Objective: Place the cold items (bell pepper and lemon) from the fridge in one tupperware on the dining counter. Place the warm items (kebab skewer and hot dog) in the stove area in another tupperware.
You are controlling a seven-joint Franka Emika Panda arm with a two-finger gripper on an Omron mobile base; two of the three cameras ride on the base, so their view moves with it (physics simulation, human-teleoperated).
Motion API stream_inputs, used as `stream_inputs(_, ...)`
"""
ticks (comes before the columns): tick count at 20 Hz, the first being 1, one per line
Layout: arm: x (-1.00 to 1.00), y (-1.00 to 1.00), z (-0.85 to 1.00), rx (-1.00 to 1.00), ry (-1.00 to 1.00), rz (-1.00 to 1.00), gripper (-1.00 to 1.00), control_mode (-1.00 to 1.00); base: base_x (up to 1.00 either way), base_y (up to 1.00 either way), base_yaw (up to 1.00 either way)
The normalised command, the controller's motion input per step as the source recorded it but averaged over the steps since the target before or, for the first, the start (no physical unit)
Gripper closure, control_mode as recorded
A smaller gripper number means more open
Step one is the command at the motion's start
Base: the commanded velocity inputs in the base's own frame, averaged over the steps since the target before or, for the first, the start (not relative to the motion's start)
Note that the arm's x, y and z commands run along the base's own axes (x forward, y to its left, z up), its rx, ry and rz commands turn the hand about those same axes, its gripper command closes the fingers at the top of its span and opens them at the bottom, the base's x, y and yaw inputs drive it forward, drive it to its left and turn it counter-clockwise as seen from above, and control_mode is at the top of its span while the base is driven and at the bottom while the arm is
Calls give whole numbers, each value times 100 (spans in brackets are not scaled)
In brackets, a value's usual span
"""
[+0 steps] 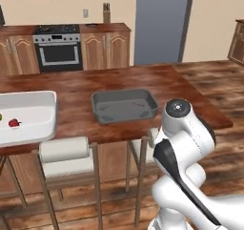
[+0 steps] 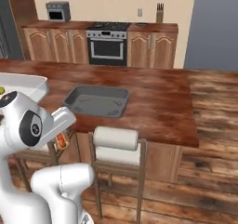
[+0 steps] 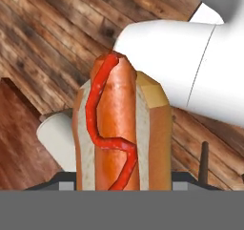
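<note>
gripper (image 3: 123, 183) clamped on one ketchup-striped hot dog in tan bun (image 3: 121, 129), long axis along the fingers, one grey rectangular tupperware (image 1: 124, 105), one white tupperware (image 1: 28, 117)

The counter (image 1: 119, 78) is dark brown wood with streaky grain and a soft shine. The grey tupperware (image 1: 125, 106) looks like dull, smooth plastic. The white tupperware (image 1: 28, 117) is smooth and a bit shiny. The hot dog (image 3: 119, 129) has a glossy sausage, a wet-looking red sauce line and a soft, matt bun.
</note>
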Motion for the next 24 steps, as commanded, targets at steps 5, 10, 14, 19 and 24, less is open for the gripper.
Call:
stream_inputs(5, 0, 0, 0, 0, 0, 0, 100, 100, 55, 13, -32)
stream_inputs(10, 0, 0, 0, 0, 0, 0, 100, 100, 26, 42, -36)
stream_inputs(14, 0, 0, 0, 0, 0, 0, 100, 100, 42, 36, -39)
stream_inputs(19, 0, 0, 0, 0, 0, 0, 100, 100, 50, 40, -35)
stream_inputs(24, 0, 0, 0, 0, 0, 0, 100, 100, 7, 58, -43)
